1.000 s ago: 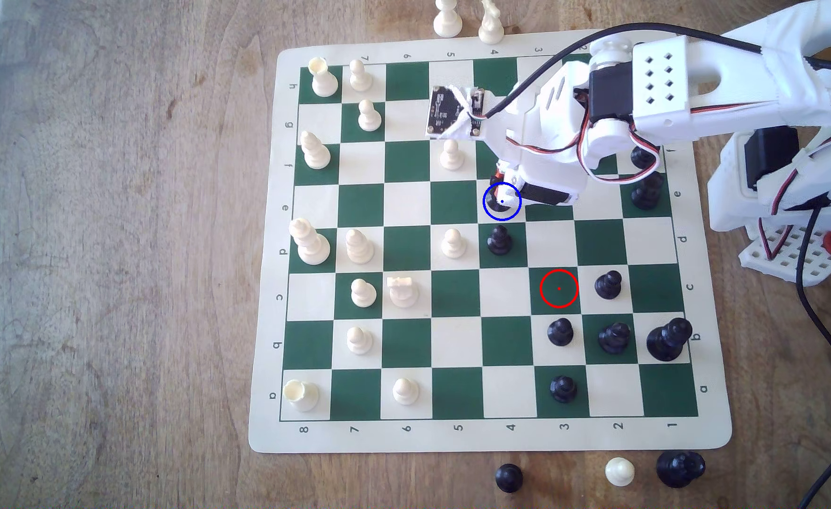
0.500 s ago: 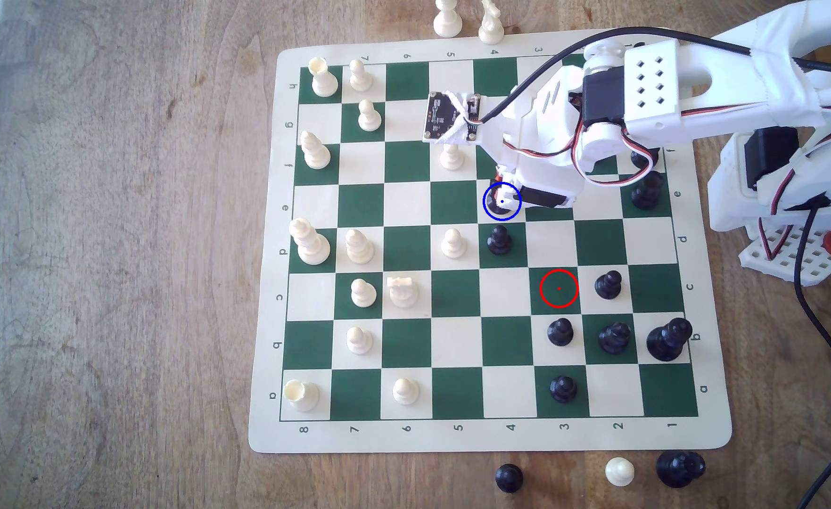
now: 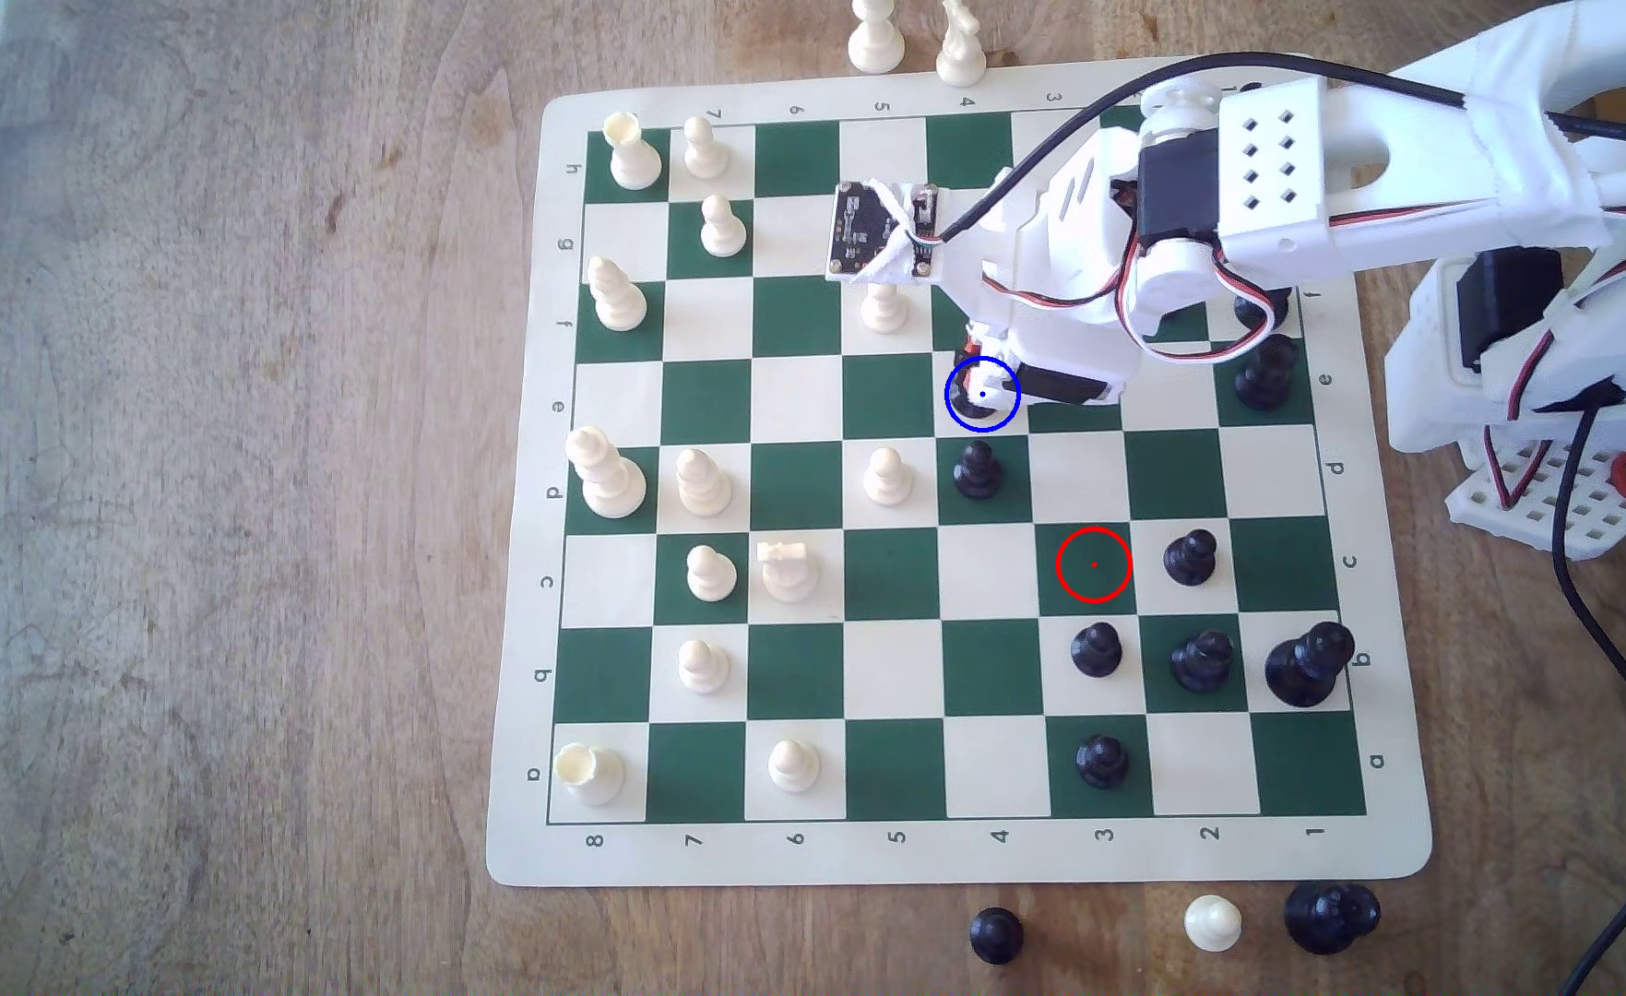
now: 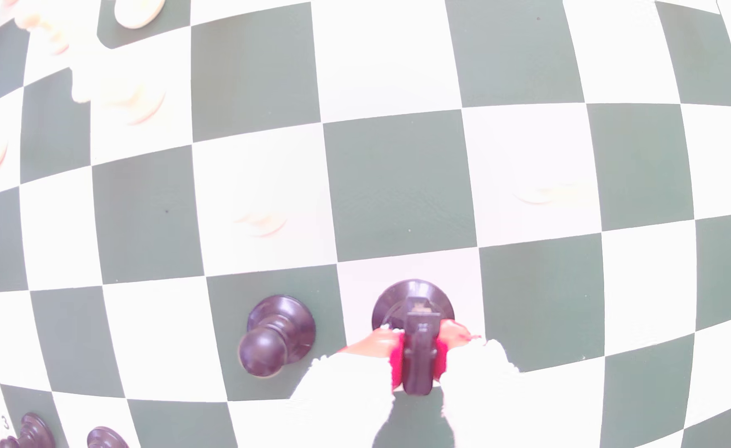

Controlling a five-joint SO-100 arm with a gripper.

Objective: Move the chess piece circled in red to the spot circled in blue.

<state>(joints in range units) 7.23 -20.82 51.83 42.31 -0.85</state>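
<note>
Chess piece, one black horse-headed figure, sits pinched between the red-padded fingers, its round base down on the cream square. That square is the spot, ringed in blue, in the exterior view. One gripper hangs right over it, clamped on the piece's head. I cannot tell from either view whether the base is fully resting on the square.

Just beside it, on the green square next door, stands one black pawn, close but not touching. One red circle marks a bare green square toward the exterior view's lower right, well apart from the gripper.

Across the board, in the exterior view, I count thirteen cream pieces, massed on the exterior view's left. One of them, a cream pawn, stands half tucked under the wrist camera board. Black pieces cluster on the exterior view's right, some partly hidden under the arm. Off the board on the table: two cream pieces at the far edge, two black and one cream at the near edge.
</note>
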